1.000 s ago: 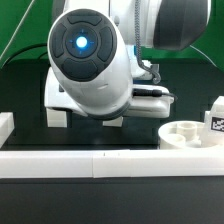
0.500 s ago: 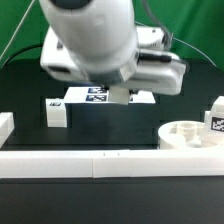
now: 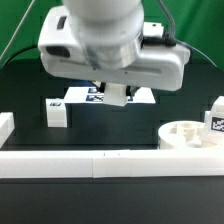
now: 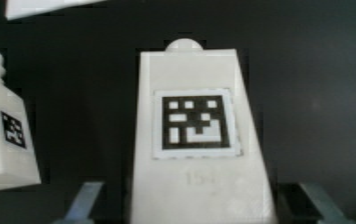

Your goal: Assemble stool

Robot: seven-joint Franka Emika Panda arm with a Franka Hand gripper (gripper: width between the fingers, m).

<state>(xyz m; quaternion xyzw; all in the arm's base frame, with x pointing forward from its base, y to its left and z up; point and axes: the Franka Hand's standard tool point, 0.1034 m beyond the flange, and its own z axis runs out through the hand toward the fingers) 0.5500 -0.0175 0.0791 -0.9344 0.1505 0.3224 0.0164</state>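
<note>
Leg [image 4: 198, 120] held at a slant between closed fingers [image 4: 90, 198]; rigid, light, smooth plastic, best gripped across flat sides.

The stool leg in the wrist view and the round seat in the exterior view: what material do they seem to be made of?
The leg looks like white plastic with a smooth matte finish: even colour, rounded moulded tip, a printed black-and-white tag on its face. The seat seems to be the same white plastic, thick, with moulded round sockets. The low resolution leaves the exact material open.
</note>
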